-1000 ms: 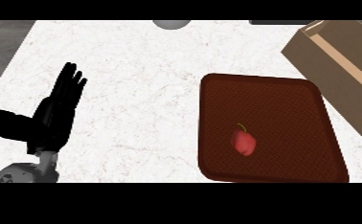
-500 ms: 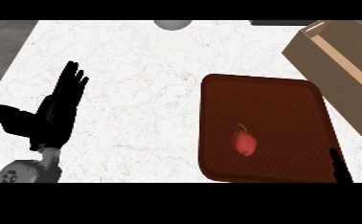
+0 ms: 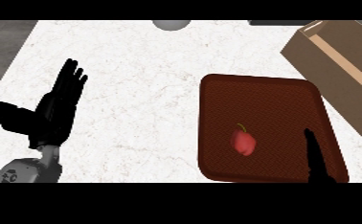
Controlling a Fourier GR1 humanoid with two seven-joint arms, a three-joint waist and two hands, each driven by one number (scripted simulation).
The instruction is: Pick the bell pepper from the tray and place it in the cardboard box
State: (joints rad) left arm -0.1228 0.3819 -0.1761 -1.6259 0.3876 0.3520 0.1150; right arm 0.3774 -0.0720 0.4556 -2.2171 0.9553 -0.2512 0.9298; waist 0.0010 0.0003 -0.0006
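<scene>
Now: pepper (image 3: 244, 141) lies on tray (image 3: 283, 94) | right hand (image 3: 314, 158) over tray's right edge, fingers straight | left hand (image 3: 56, 106) resting released, left | box (image 3: 332, 60) upper right.

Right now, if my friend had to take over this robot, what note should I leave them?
Left hand: open, fingers up, resting at the counter's left side, holding nothing.
Right hand: only dark fingers show, over the tray's lower right part; straight, holding nothing.
Bell pepper: red, lying on the brown tray, left of the right hand, not touched.
Cardboard box: at upper right, beyond the tray.
Done: nothing yet. Left: grasp the pepper, carry it into the box.
</scene>
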